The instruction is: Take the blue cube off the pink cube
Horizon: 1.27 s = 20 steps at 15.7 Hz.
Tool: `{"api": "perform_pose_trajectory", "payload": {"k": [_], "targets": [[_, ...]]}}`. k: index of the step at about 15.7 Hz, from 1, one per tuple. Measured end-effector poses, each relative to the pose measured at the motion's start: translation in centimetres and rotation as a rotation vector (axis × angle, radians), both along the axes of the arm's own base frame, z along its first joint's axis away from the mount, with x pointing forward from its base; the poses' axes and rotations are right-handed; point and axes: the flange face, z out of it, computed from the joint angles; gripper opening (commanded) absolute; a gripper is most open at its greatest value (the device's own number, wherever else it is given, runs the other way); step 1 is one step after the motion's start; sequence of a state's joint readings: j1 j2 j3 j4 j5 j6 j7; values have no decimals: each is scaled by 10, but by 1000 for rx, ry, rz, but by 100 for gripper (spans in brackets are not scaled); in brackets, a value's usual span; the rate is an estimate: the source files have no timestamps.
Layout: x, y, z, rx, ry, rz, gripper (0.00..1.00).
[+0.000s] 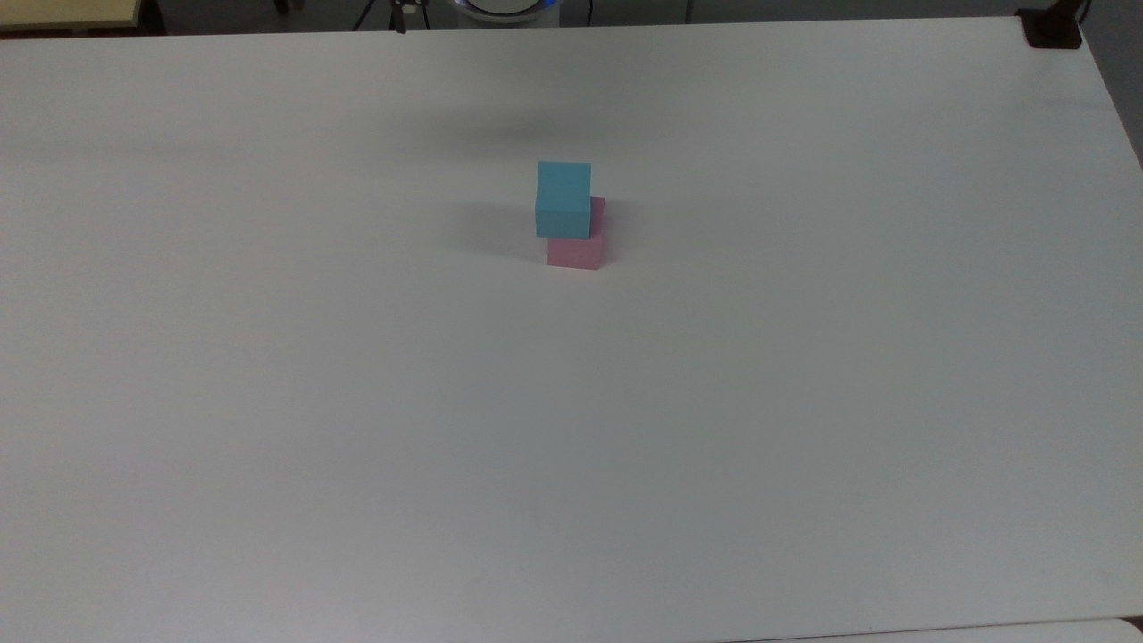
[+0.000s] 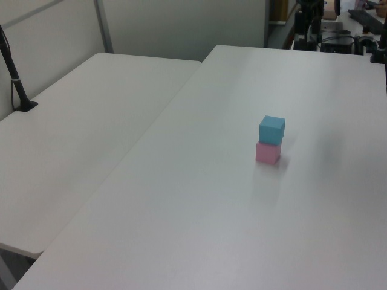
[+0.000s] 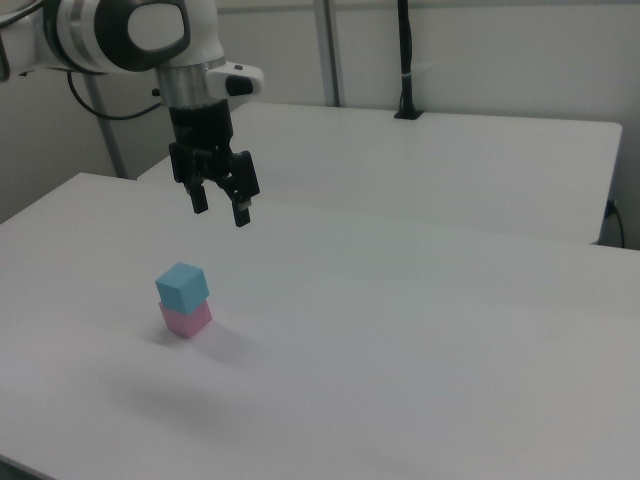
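Note:
The blue cube rests on top of the pink cube, slightly offset, on the white table. In the right view my gripper hangs open in the air above the stack and a little to the right view's right, well clear of the blue cube, with nothing between its fingers.
A second white table adjoins on the left view's left, with a black post clamped to it. A dark clamp sits at the top view's upper right corner. Open table surface surrounds the stack.

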<state>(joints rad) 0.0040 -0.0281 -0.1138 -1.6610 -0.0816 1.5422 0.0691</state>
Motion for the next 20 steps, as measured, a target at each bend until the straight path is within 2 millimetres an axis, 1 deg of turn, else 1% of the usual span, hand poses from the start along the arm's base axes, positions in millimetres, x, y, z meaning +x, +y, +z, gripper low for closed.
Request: {"api": "perform_pose_trajectory", "payload": {"k": [2, 4, 5, 7, 8, 10, 12, 13, 16, 19, 20], "targets": [[5, 21, -5, 3, 8, 39, 100], [10, 50, -10, 3, 17, 93, 100], [16, 79, -22, 2, 29, 144, 100], [30, 119, -47, -3, 40, 202, 100], [37, 137, -62, -9, 44, 206, 100], [53, 166, -95, -24, 36, 192, 100], [63, 185, -126, -51, 45, 187, 100], [67, 193, -145, -67, 61, 192, 100], [73, 200, -173, -78, 88, 200, 100], [73, 205, -199, -95, 129, 214, 100], [72, 205, -205, -100, 140, 216, 97]]}}
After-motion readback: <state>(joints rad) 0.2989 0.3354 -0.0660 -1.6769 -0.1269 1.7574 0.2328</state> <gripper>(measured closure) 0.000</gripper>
